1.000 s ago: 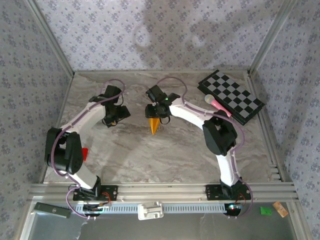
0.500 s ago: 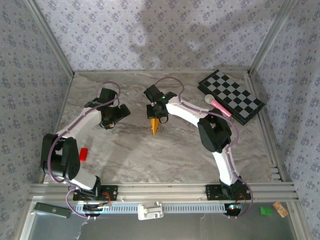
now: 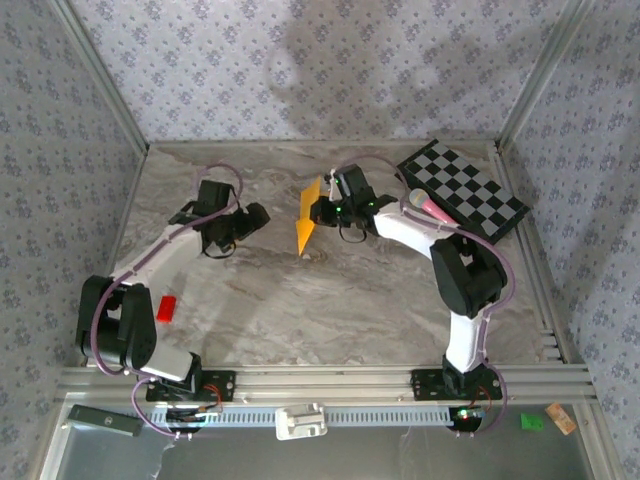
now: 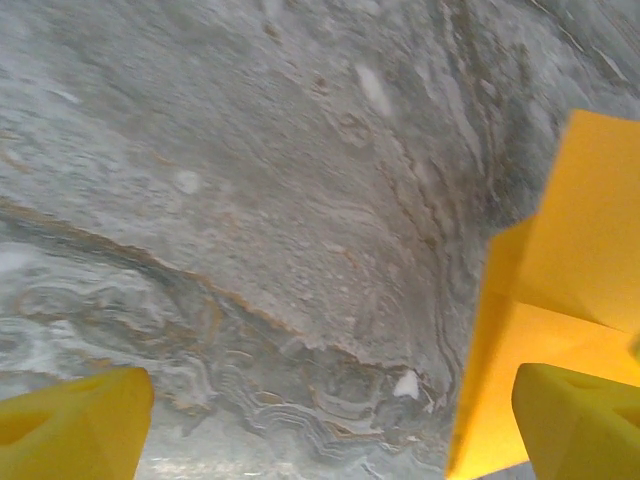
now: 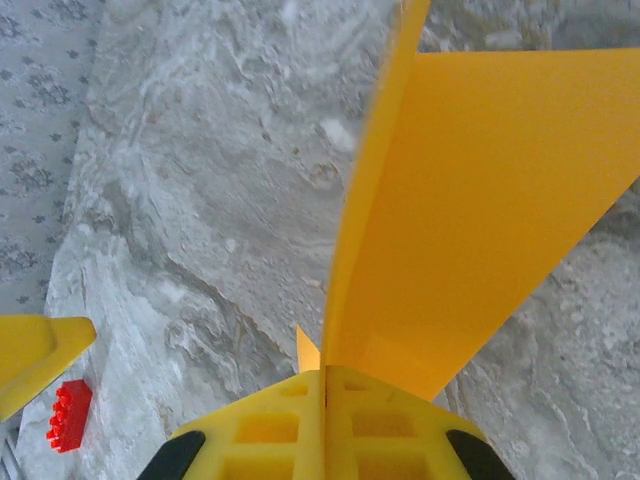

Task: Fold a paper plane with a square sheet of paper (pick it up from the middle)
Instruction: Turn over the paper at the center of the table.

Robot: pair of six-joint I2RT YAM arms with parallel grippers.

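Now pointed paper plane point(image 3: 308, 222), R gripper point(image 5: 323, 395)

Bright, even, diffuse light over the grey marbled tabletop point(image 3: 330, 310); cast shadows faint. 1 broad soft shadow blotch on the patterned back wall point(image 3: 330, 50). Overhead view sharp. Left wrist view soft; yellow plastic fingertips point(image 4: 70, 425) blurred. Right wrist view: near edge of the folded orange-yellow paper plane point(image 5: 480, 200) out of focus.
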